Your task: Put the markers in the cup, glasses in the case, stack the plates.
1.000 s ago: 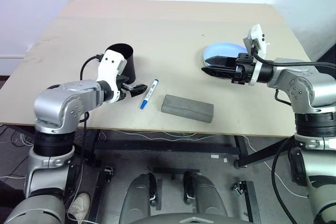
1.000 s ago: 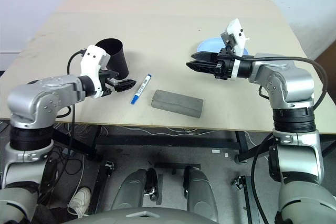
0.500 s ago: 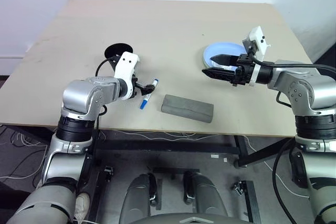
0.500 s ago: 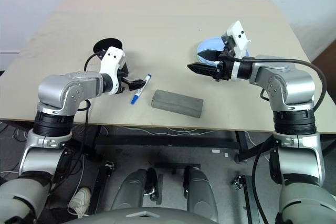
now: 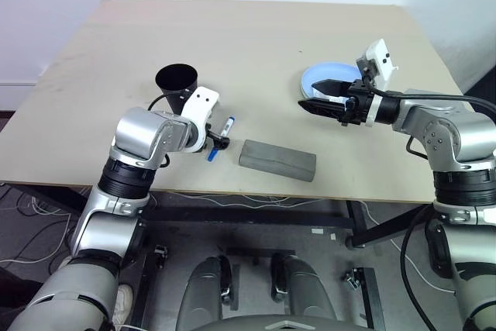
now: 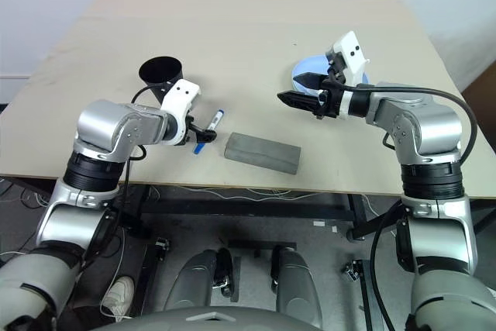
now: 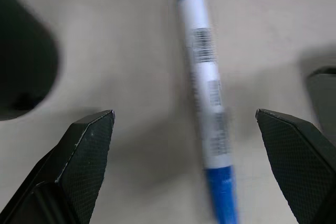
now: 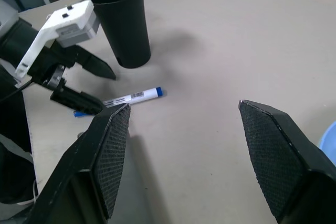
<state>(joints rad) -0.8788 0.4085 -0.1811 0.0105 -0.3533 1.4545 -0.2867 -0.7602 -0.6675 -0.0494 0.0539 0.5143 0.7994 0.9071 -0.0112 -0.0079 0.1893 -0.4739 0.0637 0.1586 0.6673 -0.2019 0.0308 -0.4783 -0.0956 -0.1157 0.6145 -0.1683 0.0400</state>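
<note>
**Blue marker between spread left fingers**

One blue-capped marker (image 7: pixel 207 98) lies on the table (image 5: pixel 256 44) just right of one black cup (image 5: pixel 177 83), between the wide-open, empty left gripper (image 7: pixel 191 156) fingers. Right: one grey case (image 5: pixel 277 160); farther, one blue plate (image 5: pixel 325 77) beneath the open, empty right gripper (image 5: pixel 318 97).

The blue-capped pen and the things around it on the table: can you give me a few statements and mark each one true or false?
1. The blue-capped pen lies flat on the table. True.
2. The left hand is shut on the pen. False: its fingers stand open on either side of it.
3. The black cup lies on its side. False: it stands upright, mouth up.
4. The grey case is closed. True.
5. The right hand holds the blue plate. False: it is open and empty, next to the plate.
</note>
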